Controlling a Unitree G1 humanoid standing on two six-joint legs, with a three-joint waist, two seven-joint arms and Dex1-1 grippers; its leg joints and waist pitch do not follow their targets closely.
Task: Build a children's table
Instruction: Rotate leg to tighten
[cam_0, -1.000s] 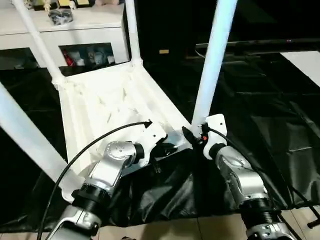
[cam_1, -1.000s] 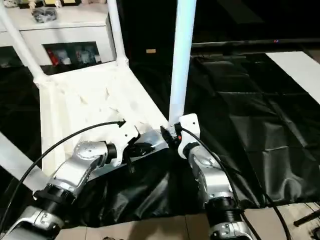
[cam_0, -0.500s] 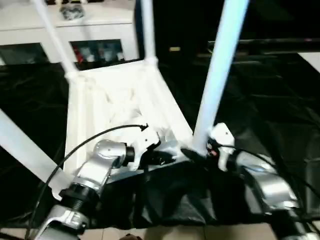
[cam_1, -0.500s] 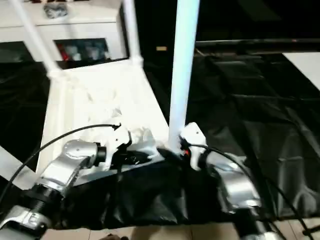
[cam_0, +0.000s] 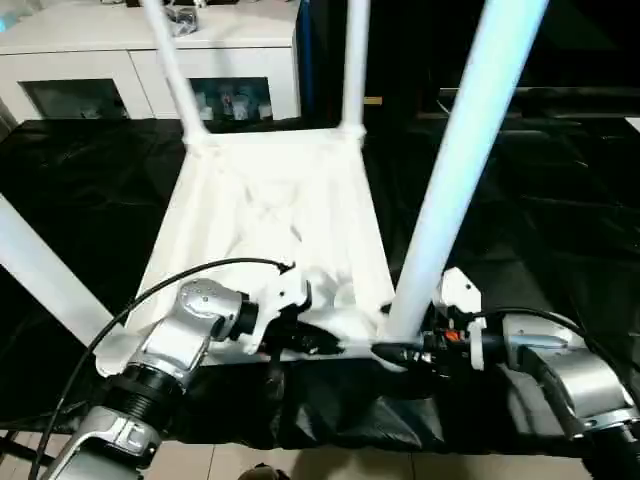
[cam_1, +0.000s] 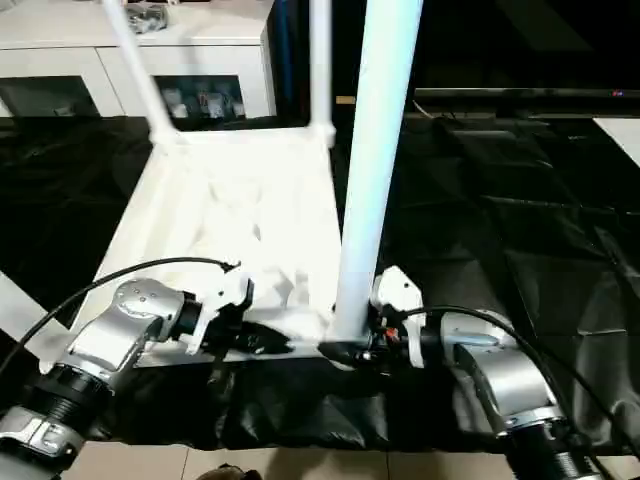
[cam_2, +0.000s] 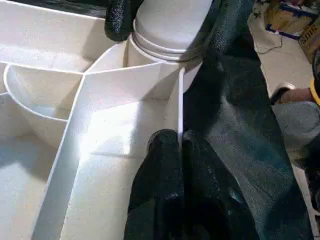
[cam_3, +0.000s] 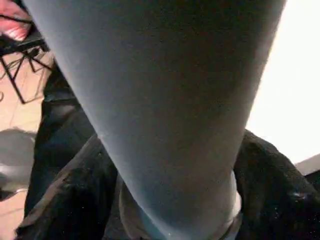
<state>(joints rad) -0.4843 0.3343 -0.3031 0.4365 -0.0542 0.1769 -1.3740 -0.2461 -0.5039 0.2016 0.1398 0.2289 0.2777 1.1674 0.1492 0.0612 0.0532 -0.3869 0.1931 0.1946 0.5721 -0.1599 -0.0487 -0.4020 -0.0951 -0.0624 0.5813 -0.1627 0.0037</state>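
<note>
Left gripper (cam_2: 180, 145), two black fingers, is pinched tight on the thin raised white rim at the near edge of the small white plastic children's table (cam_0: 275, 215), which lies upside down on black plastic sheeting (cam_0: 560, 240) over the floor. Right gripper (cam_3: 170, 200) has its black fingers (cam_3: 70, 195) around the base of the near right long tapered white leg (cam_0: 460, 170), right at the round corner socket (cam_2: 170, 45), one finger either side of it. That leg stands up out of its socket; two far legs also rise from their corners, and a fourth slants up at the near left. White cabinet with shelf openings (cam_0: 120, 60) sits behind the table.
</note>
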